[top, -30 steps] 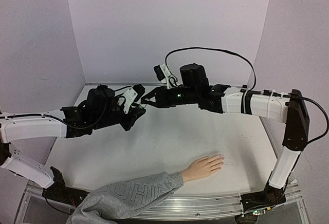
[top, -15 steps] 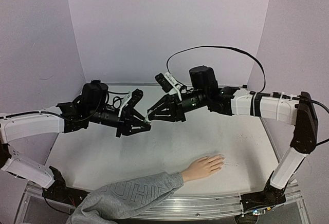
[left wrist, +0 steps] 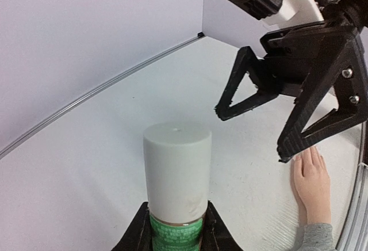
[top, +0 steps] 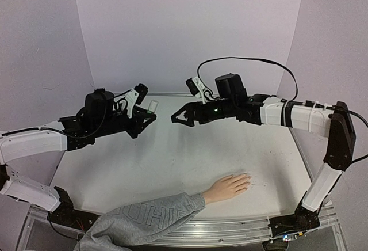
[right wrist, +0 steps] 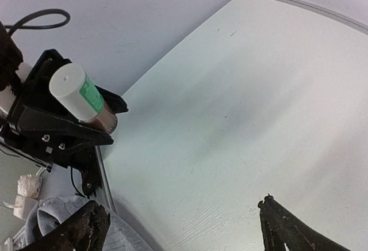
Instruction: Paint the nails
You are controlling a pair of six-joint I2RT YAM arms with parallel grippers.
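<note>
Though raised clear of the counter, holds firm with the left tool: closed on a small whitish bottle with a green label band, gripped low on the band between the two black fingers, white cap end sticking out beyond them. Hangs over the back left of the counter, cap aimed across toward the right tool.

Opposite, over the back middle: right tool spread wide, nothing between its jaws, tips turned toward the bottle. Not touching, with a clear gap of air between bottle cap and the open fingertips.

Down at the front of the counter, right of centre: a flesh-coloured mannequin hand, flat and palm down, fingers close together and pointing toward the right side. At the fingertip end, the nails, pale and too small to tell apart one by one from above. Behind the wrist, a grey sweatshirt sleeve trailing off over the front edge to the left.

Relative to the tools: nails well apart from both, lying on the counter nearer the front, while both tools hang higher and farther back. Closer to the right tool than to the left, forward of it and somewhat to its right. From the left wrist view, hand visible low on the right, past the right tool's lower finger, on the counter beyond it.
</note>
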